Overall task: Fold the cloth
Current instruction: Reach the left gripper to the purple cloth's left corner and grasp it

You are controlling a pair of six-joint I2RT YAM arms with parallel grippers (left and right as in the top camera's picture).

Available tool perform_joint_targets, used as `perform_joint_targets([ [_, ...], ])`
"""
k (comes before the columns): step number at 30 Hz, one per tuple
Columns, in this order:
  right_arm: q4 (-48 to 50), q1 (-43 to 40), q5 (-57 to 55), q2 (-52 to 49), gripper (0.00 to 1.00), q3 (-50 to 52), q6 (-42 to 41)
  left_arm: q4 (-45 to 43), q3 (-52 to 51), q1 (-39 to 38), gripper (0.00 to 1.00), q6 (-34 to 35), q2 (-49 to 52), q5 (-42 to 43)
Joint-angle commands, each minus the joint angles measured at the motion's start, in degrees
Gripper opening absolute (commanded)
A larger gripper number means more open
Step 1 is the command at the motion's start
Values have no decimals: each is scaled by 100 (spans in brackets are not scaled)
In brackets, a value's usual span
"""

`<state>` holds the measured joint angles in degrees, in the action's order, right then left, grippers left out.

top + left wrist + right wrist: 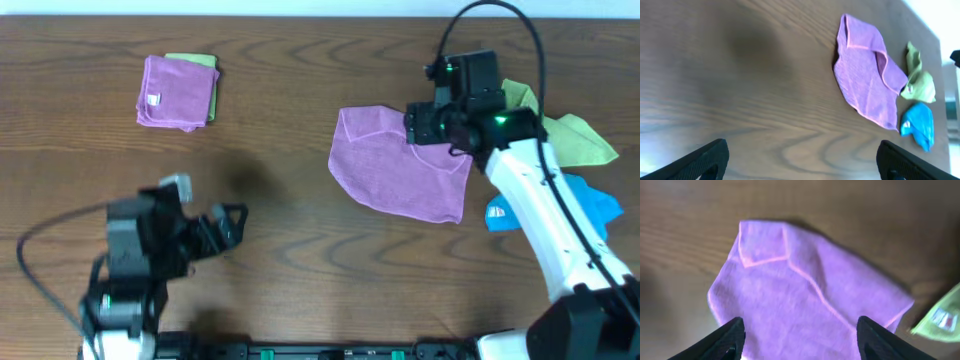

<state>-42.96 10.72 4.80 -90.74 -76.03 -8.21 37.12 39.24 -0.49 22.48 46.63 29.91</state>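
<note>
Right claw [800, 340], fingers spread wide, hovers over one edge of the unfolded purple cloth [400, 170] on the worktop [300, 260]; left claw [228, 222], likewise spread, sits well apart.

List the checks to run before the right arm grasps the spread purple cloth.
1. State of right jaws: ok, open, fingers wide apart.
2. Position of right jaws: ok, above the purple cloth.
3. Flatness of cloth: not ok, one corner flap is turned over.
4. Gap to green cloth: cannot tell, very close.
5. State of left jaws: ok, open, far from the cloth.
6. Distance to folded stack: ok, well away.
</note>
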Motion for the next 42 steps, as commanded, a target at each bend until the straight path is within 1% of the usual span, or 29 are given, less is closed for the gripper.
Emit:
perform_joint_targets([
  [1, -190, -181, 667, 221, 71, 138, -120, 76, 680, -391, 95, -85, 1010, 105],
  [4, -227, -299, 844, 533, 71, 433, -151, 66, 1290, -859, 95, -85, 1991, 125],
  [5, -227, -330, 879, 678, 66, 568, -216, 22, 1478, -1010, 95, -83, 2312, 127],
  [8, -232, -380, 1093, 1132, 66, 951, -269, -319, 1770, -1303, 95, -83, 3008, 249],
  [14, -269, -380, 1397, 1871, 67, 1482, -337, -1648, 1775, -1469, 95, -22, 3832, 658],
  [17, -291, -378, 1558, 2164, 67, 1720, -472, -2190, 1775, -1495, 96, 269, 4332, 796],
  [19, -308, -378, 1714, 2321, 68, 1845, -509, -2564, 1775, -1497, 95, 334, 4717, 942],
  [22, -363, -378, 1799, 2494, 68, 1950, -529, -3178, 1775, -1497, 95, 396, 5217, 1309],
  [24, -435, -378, 1794, 2616, 69, 1989, -551, -3797, 1775, -1504, 95, 546, 5589, 1622],
  [31, -516, -378, 1792, 2776, 71, 2000, -551, -4778, 1775, -1683, 95, 1145, 6282, 1812],
  [37, -533, -378, 1790, 2774, 72, 2000, -549, -5121, 1779, -1941, 95, 1381, 6559, 1803],
  [42, -551, -378, 1790, 2774, 72, 2000, -546, -5222, 1781, -2024, 95, 1397, 6651, 1718],
])
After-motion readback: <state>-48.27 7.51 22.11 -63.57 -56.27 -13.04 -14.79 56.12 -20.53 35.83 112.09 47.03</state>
